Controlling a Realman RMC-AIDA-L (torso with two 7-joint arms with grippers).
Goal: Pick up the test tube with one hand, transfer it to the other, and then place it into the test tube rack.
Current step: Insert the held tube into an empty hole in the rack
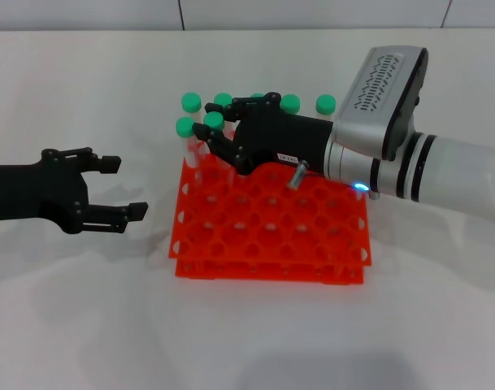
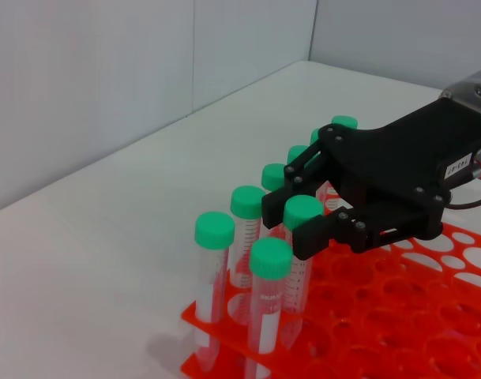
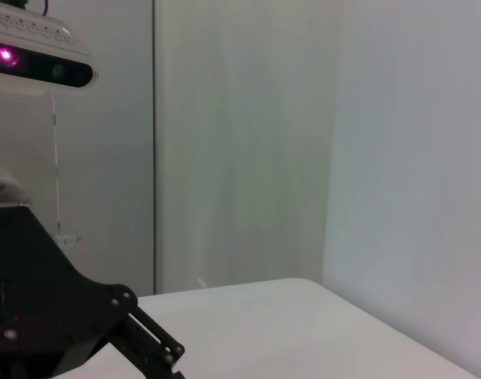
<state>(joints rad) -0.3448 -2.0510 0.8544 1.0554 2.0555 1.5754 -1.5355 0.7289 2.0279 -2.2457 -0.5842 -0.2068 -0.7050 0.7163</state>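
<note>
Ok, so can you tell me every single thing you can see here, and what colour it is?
test tubes: eight, clear with green caps, standing upright in the far rows of the rack
test tube rack: one, orange-red, two tiers with round holes, in the middle of the table
table: one, white, under everything
wall: pale grey, behind the table
left gripper: one, black, open, over the table to the left of the rack
right gripper: one, black with a small white label, on a silver-grey arm, at the tubes by the rack's far left corner
</note>
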